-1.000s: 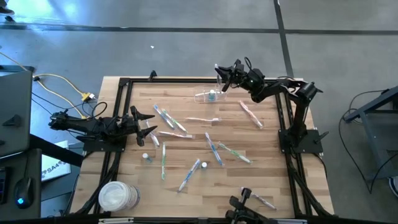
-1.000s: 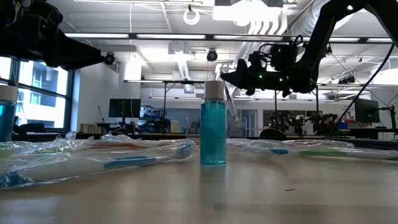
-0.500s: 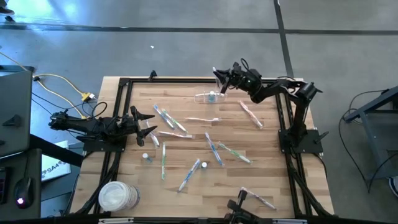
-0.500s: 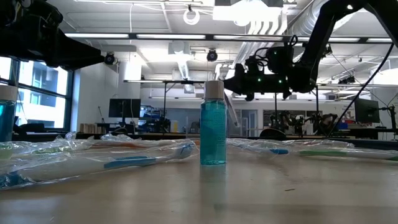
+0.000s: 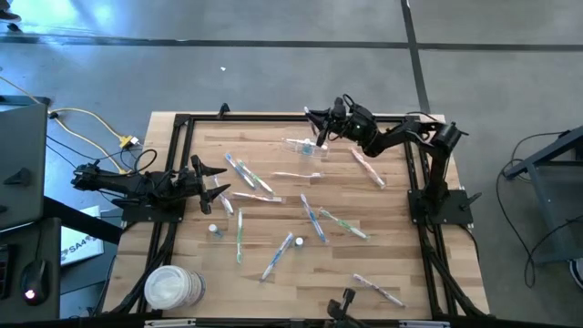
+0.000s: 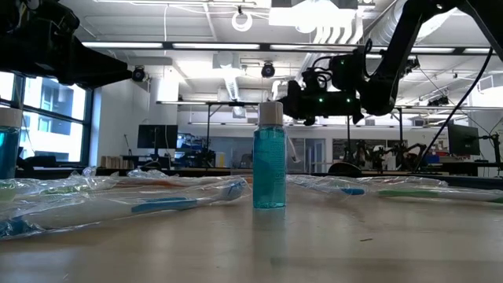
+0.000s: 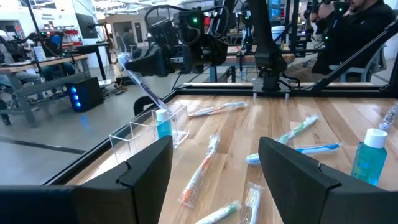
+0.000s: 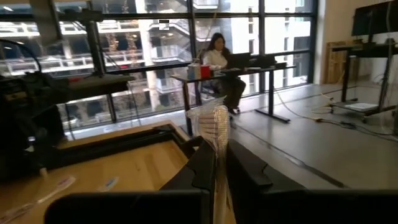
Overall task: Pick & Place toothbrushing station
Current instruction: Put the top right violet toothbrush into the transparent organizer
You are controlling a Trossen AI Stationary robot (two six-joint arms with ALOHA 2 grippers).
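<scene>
A wrapped toothbrush (image 8: 219, 134) is pinched between the closed fingers of the right gripper (image 5: 315, 125), which hangs above the far edge of the table (image 5: 398, 264), with a clear box (image 7: 147, 134) holding a white-capped blue bottle (image 7: 163, 122) right under it. More wrapped toothbrushes (image 5: 312, 219) lie scattered well away from that gripper toward the middle of the table. The left gripper (image 5: 215, 179) waits at the left edge, fingers spread open.

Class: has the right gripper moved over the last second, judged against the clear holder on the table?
Yes. The right gripper, shut on a wrapped toothbrush, has shifted leftward, now above the clear holder.
</scene>
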